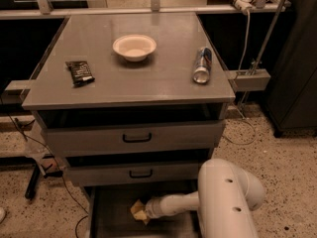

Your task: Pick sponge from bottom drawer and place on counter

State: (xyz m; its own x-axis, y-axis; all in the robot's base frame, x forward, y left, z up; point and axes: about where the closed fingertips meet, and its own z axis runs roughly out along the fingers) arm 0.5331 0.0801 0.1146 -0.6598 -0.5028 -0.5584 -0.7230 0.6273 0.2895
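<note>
The bottom drawer (106,217) is pulled open below the two grey drawers with black handles, and its inside is dark. My white arm reaches into it from the right. The gripper (144,213) is low inside the drawer, near its middle. I cannot make out the sponge at the gripper's pale-yellow tip. I cannot tell whether it is held. The grey counter (148,78) is the cabinet's top surface.
On the counter stand a white bowl (134,47) at the back middle, a dark packet (79,72) at the left and a can lying on its side (202,65) at the right. My arm's white elbow housing (228,192) stands in front of the cabinet at the right. Cables lie on the floor at the left.
</note>
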